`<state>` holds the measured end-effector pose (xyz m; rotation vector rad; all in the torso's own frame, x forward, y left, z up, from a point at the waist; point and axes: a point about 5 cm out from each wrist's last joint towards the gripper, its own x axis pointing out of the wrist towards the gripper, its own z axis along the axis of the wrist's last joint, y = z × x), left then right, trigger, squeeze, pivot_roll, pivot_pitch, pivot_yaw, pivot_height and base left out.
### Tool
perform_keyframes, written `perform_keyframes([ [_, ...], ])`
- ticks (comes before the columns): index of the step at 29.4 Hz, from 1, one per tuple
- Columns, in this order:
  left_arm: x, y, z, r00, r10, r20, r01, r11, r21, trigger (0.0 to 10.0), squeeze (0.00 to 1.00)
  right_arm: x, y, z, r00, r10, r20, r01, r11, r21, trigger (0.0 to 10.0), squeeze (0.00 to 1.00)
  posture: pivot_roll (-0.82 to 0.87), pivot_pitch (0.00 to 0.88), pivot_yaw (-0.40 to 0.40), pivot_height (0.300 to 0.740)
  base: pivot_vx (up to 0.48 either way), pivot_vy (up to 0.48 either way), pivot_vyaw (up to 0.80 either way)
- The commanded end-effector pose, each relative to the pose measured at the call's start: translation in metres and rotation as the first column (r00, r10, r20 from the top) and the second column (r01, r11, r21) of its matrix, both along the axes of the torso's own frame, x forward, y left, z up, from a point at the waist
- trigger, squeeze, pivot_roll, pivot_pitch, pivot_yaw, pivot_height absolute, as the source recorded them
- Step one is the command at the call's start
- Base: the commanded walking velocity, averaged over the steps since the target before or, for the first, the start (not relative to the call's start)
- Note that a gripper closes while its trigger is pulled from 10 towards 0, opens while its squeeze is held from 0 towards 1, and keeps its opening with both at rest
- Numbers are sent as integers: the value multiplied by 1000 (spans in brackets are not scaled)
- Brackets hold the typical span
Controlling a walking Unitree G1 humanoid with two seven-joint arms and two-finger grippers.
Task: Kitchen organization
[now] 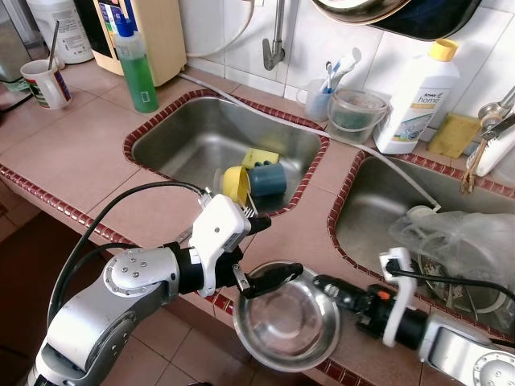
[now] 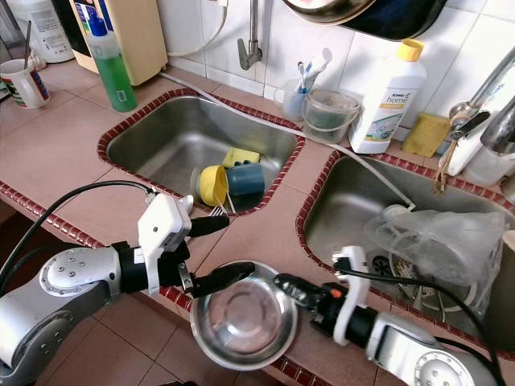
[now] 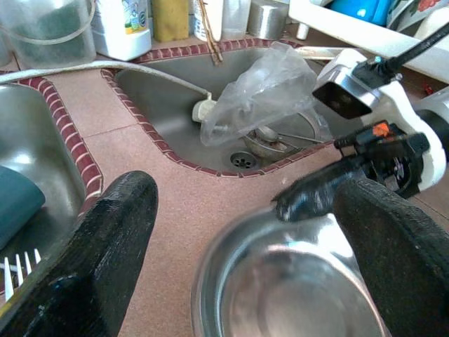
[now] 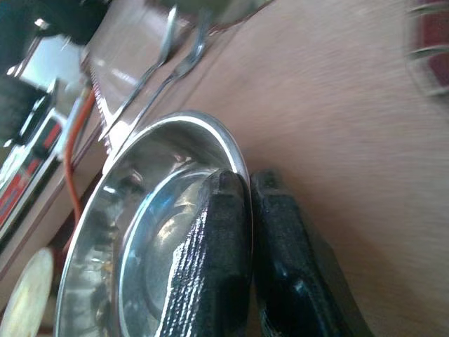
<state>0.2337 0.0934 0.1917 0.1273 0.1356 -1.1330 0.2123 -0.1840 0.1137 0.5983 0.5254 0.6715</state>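
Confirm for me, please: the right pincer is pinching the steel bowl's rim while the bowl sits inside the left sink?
Not quite. The right pincer does pinch the steel bowl at its rim, but the left eye view shows the bowl on the tiled counter at its front edge, not in the left sink.

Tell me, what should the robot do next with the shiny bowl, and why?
Probably lift the steel bowl slightly off the counter edge. The right tool is shut on its rim, while the left tool is open above the bowl, so the bowl looks held and ready to move.
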Motion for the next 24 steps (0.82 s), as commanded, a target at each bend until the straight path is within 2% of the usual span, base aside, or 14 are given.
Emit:
perform_keyframes([
  [1,1,1,2,1000,-2,5,2,1000,1,10000,0,-1,-11,-4,999,-51,-15,51,998,-38,0,0,-40,107,-26,731,0,0,0],
  [7,1,1,1,1000,-10,6,10,1000,4,10000,0,0,-18,5,986,-147,76,143,988,55,0,0,-42,100,-21,731,0,0,0],
  [9,2,0,2,1000,-11,9,11,1000,3,10000,0,1,-17,12,975,-190,116,175,976,133,0,0,-41,96,-21,731,0,0,0],
  [11,3,1,2,1000,-10,12,10,1000,5,10000,0,2,-12,24,959,-231,164,177,941,290,0,0,-37,92,-19,731,0,0,0],
  [15,3,1,2,1000,-8,14,8,1000,5,10000,0,4,-7,37,942,-259,216,156,902,401,0,0,-36,90,-18,731,0,0,0],
  [21,6,2,4,1000,3,25,-3,1000,1,10000,0,7,-4,39,931,-290,222,173,886,431,0,0,-35,91,-15,731,0,0,0],
  [24,11,3,8,999,28,42,-27,1000,-15,10000,0,9,-6,39,925,-302,230,189,892,410,0,0,-33,93,-13,731,0,0,0],
])
